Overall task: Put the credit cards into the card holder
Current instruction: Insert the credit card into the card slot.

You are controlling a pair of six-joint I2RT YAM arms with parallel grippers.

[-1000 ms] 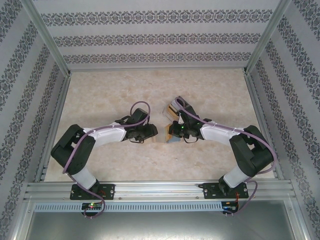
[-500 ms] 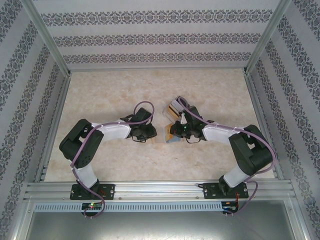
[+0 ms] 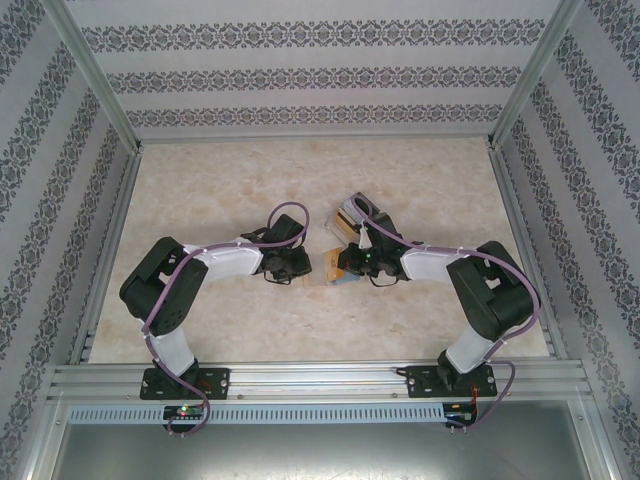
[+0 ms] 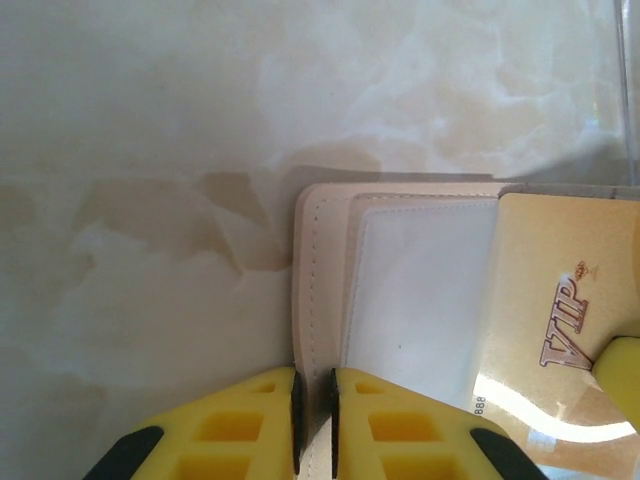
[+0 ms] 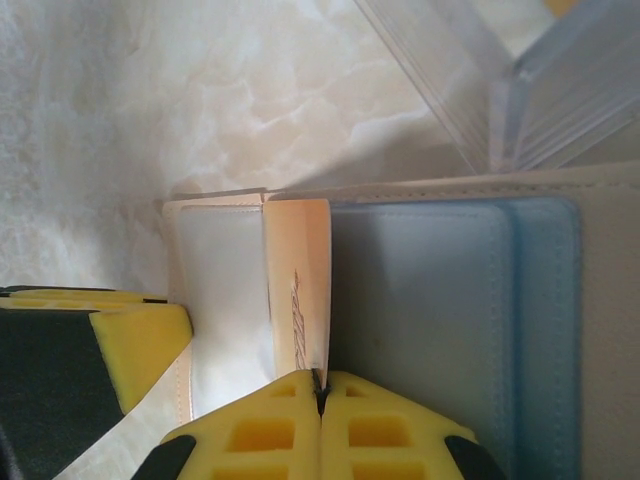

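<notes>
The tan card holder [image 4: 322,250] lies open on the table, its whitish pocket [image 4: 420,290] facing up. My left gripper [image 4: 313,378] is shut on the holder's stitched left edge. An orange-yellow credit card [image 4: 560,290] marked VIP lies partly over the pocket. In the right wrist view this credit card [image 5: 298,290] stands nearly edge-on over the holder's greyish-blue inner pockets [image 5: 430,300], and my right gripper [image 5: 320,380] is shut on the card's near edge. From above, the left gripper [image 3: 300,264] and right gripper [image 3: 346,264] meet over the card holder [image 3: 324,274] at mid-table.
A clear plastic box [image 3: 348,218] with more cards in it stands just behind the right gripper; its wall [image 5: 520,90] rises close to the holder. A left fingertip [image 5: 135,340] sits near the card. Marble-patterned tabletop [image 3: 220,180] stretches to patterned walls.
My left gripper has closed onto the card holder's edge, and the left arm's elbow has moved slightly away from the near edge. The right gripper stays shut on the card with little movement.
</notes>
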